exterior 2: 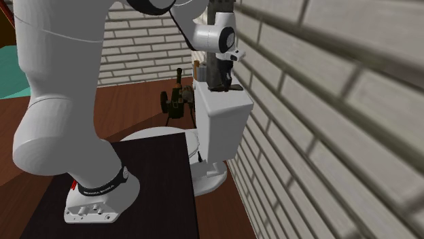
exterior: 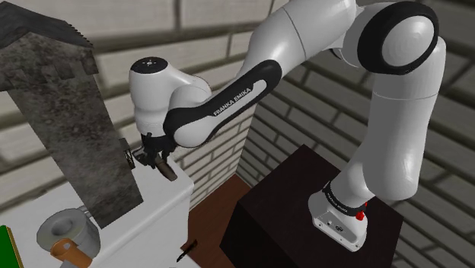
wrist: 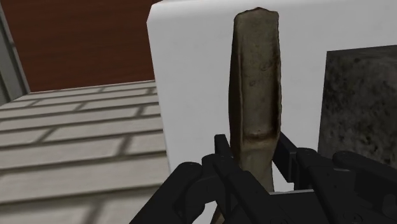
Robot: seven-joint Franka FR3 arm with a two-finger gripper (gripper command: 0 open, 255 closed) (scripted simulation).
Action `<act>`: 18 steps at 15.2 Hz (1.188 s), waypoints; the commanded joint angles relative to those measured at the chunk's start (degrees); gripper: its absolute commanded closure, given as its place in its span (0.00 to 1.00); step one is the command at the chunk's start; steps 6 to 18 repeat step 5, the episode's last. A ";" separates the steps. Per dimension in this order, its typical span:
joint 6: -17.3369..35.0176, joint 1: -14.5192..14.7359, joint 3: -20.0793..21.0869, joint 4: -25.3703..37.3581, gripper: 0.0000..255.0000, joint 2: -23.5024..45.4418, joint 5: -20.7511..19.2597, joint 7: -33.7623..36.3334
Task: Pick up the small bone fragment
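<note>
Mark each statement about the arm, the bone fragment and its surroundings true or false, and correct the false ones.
1. The jaws are clasped on the brownish bone fragment. True.
2. The bone fragment lies on the red-brown floor. False: it is held over the white toilet tank.
3. A dark mottled slab rises beside the jaws. True.
4. The arm's stand is white. False: it is a dark box.

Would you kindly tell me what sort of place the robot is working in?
Probably a bathroom: a white toilet with a tank stands beside a brick wall, on a reddish-brown floor. The gripper clasps the bone fragment.
</note>
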 commanded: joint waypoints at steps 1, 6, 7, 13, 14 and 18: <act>-1.10 -0.44 0.42 0.22 1.00 -0.98 0.71 -0.61; -2.32 -0.76 0.86 0.51 1.00 -2.01 1.45 -1.11; -2.32 -0.76 0.86 0.51 1.00 -2.01 1.45 -1.11; -2.32 -0.76 0.86 0.51 1.00 -2.01 1.45 -1.11; -2.32 -0.76 0.86 0.51 1.00 -2.01 1.45 -1.11; -2.32 -0.76 0.86 0.51 1.00 -2.01 1.45 -1.11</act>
